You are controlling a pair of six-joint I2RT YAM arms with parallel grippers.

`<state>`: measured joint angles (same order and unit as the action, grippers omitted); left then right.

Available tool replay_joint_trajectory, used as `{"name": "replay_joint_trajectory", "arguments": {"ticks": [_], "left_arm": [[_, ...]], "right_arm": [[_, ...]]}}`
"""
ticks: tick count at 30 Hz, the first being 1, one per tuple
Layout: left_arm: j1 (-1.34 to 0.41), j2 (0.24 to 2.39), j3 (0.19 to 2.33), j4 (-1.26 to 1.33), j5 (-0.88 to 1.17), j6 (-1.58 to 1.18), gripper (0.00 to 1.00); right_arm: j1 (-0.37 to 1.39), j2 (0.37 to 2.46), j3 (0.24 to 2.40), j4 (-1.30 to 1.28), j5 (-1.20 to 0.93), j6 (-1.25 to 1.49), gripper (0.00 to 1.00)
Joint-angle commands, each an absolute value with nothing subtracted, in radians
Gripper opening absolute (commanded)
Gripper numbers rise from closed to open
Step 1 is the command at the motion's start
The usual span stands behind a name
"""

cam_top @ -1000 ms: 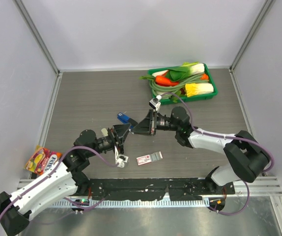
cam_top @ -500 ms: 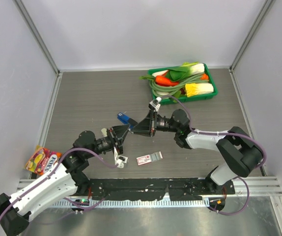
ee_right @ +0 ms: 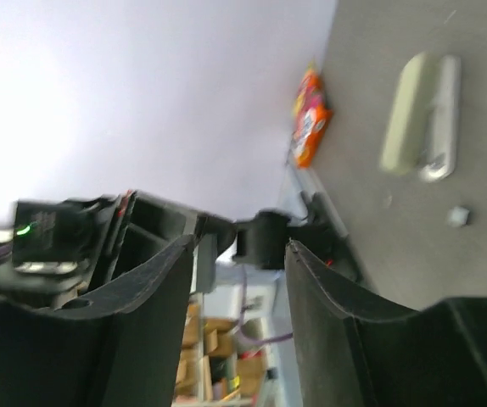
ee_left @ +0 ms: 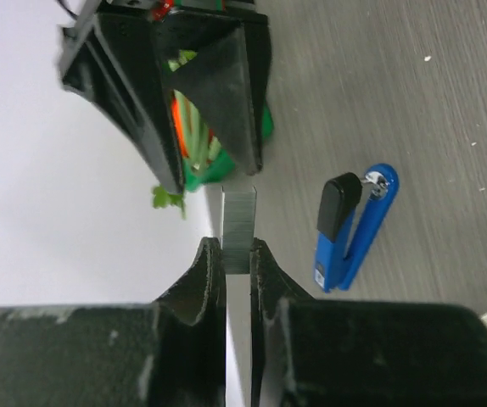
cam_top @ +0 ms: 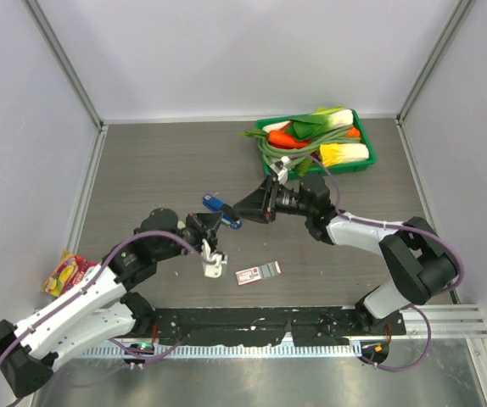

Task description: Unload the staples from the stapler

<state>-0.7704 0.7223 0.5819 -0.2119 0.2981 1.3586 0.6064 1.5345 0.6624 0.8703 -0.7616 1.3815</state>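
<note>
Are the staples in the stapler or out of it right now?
Out: the left hand pinches the staples, apart from the stapler lying on the table.

L claw (ee_left: 237,252) pinching staples (ee_left: 240,220), stapler (ee_left: 359,236) on table (ee_left: 422,119), prob. open

The grey wood-grain desk (cam_top: 159,161) carried a blue stapler (cam_top: 219,204) lying near its middle, a flat red-and-white box (cam_top: 258,272) nearer the front, a green tray (cam_top: 345,168) of vegetables at the back, right of centre, and a colourful snack packet (cam_top: 65,273) at the left edge.
</note>
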Motion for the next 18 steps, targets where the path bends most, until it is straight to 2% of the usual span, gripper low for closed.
{"name": "replay_joint_trajectory", "arguments": {"ticks": [1,2,5,7,14,18], "left_arm": [[-0.772,0.933,0.866,-0.51,0.164,1.081,0.0],[-0.772,0.981,0.927,-0.644,0.135,1.04,0.0],[-0.752,1.13,1.139,-0.848,0.208,0.884,0.0],[-0.742,1.143,1.201,-0.865,0.264,0.806,0.0],[-0.741,1.179,1.357,-1.04,0.466,0.508,0.0],[-0.741,1.244,1.394,-1.129,0.56,0.365,0.0]], "right_arm": [[0.566,1.41,0.885,0.297,-0.675,0.841,0.56],[0.565,1.384,0.917,0.111,-0.635,0.766,0.57],[0.565,1.333,0.957,-0.027,-0.49,0.56,0.64],[0.563,1.254,0.916,-0.028,-0.421,0.503,0.69],[0.565,1.026,0.781,0.021,-0.397,0.273,0.67],[0.566,0.966,0.712,0.086,-0.533,0.221,0.65]]}}
